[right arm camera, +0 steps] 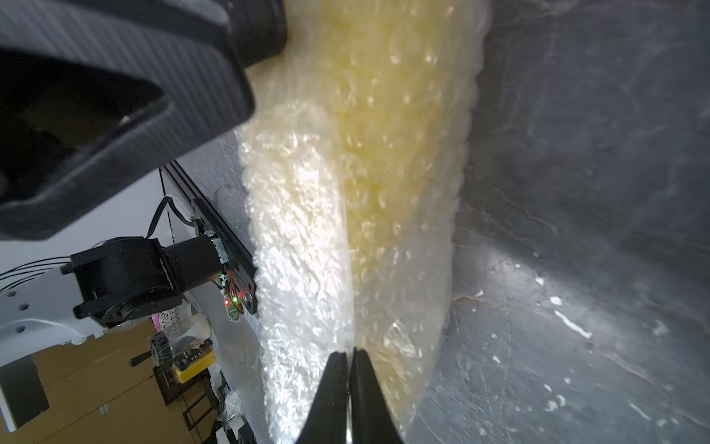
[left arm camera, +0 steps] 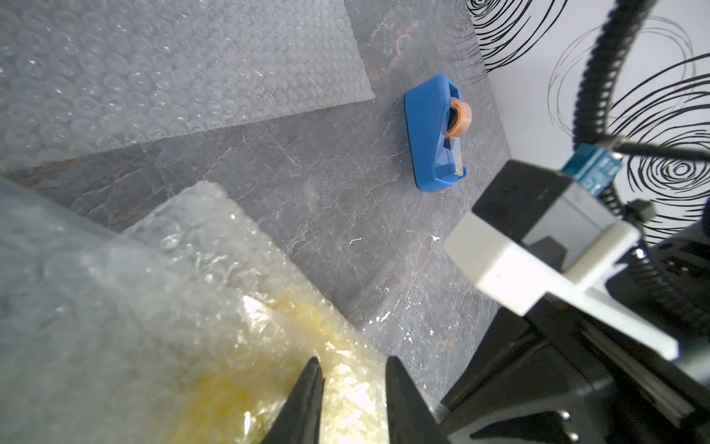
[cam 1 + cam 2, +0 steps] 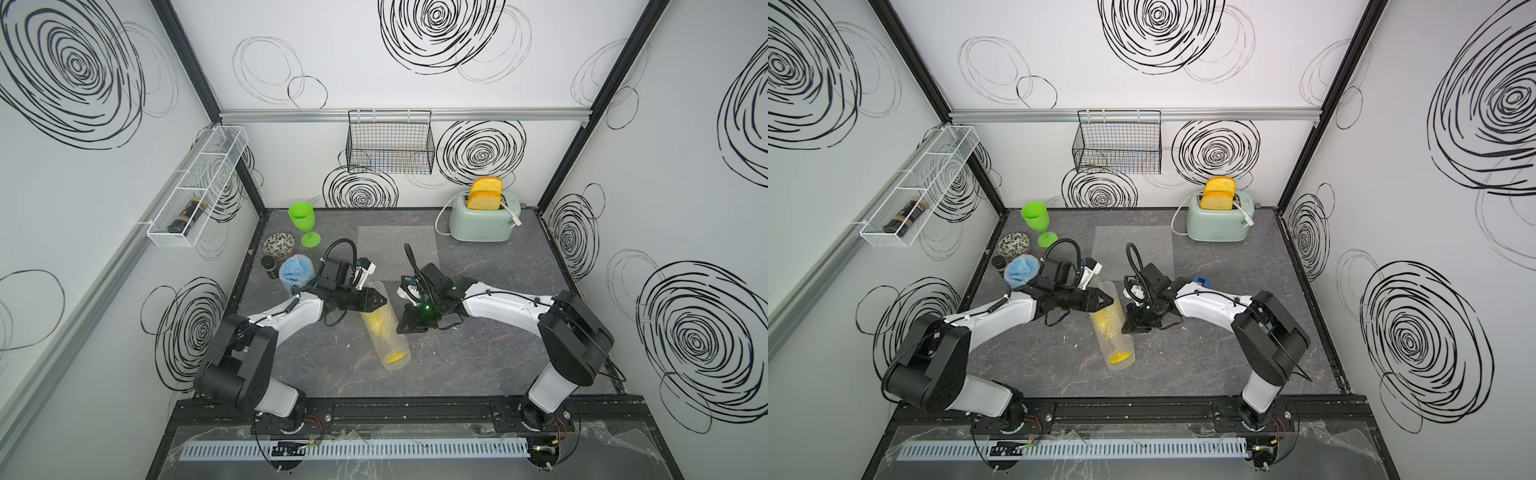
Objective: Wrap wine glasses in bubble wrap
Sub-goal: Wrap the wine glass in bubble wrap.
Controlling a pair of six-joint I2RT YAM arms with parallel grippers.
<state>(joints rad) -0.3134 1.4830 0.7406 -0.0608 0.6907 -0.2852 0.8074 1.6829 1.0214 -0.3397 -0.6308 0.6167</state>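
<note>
Item: yellow goblet (image 3: pixel 378 326), rolled in bubble wrap (image 1: pixel 299 250), lying mid-counter (image 3: pixel 478 353) between the two arms.
Long axis: far-left to near-right in both top views, with the foot at the near end.
Left hand (image 2: pixel 351 369): fingers partly spread, over the roll's far half.
Right hand (image 1: pixel 350 351): tips pressed together at the overlap seam on the roll's right flank; this is the hand nearer the seam.
Not determinable: whether film is caught between the right tips; whether the left tips bear down.
Obscured: tape dispenser (image 2: pixel 436 130), mostly behind the right arm in both top views.
</note>
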